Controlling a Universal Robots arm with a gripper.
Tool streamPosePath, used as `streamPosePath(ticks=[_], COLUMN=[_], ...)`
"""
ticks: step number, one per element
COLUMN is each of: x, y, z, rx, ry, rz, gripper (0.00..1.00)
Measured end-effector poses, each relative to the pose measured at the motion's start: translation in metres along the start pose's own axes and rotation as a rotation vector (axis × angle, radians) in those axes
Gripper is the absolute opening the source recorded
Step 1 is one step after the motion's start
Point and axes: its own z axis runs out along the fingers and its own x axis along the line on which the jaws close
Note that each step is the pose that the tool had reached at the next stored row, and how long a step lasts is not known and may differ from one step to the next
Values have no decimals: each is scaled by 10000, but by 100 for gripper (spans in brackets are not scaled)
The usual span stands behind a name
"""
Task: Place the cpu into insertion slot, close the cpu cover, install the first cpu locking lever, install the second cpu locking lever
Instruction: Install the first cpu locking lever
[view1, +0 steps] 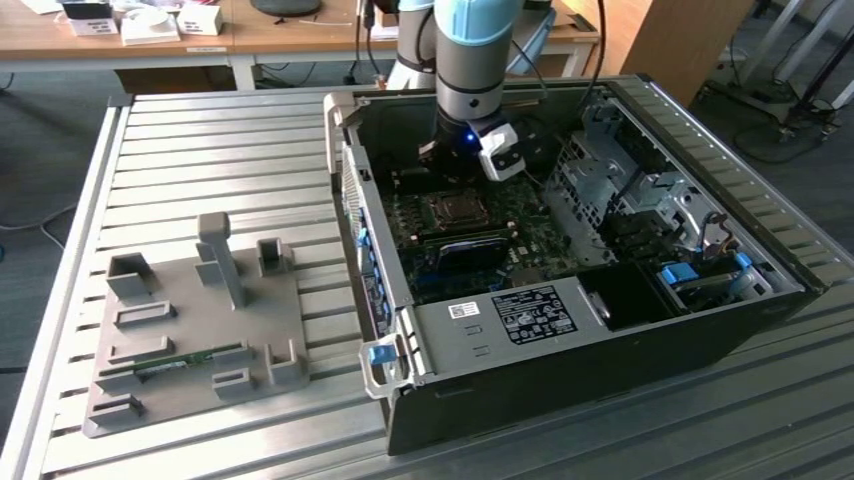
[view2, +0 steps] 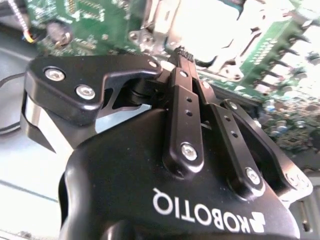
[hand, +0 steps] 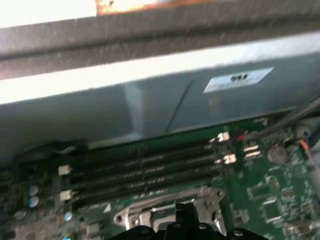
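A big open computer case (view1: 561, 330) lies on a ribbed metal table (view1: 200, 160), with a wooden desk (view1: 267, 40) far behind. A grey holder tray (view1: 187, 330) sits at the exterior view's left. Inside the case, the shiny square cpu cover (view1: 457, 209) lies flat on the green board. The gripper (view2: 184, 54) hangs just above it, fingers pressed together, holding nothing seen.

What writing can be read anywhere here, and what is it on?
White logo on the gripper body: a maker's name, not quoted here.
Two labels on the grey box in the computer case: too small to read.
White sticker on the case wall: blurred, unreadable.
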Motion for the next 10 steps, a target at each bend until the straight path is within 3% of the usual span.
streamPosePath(ticks=[6, 10], x=[0, 0], y=[0, 0], z=[-1, -2], rx=[746, 768], ry=[554, 603], rz=[23, 31], gripper=[11, 11])
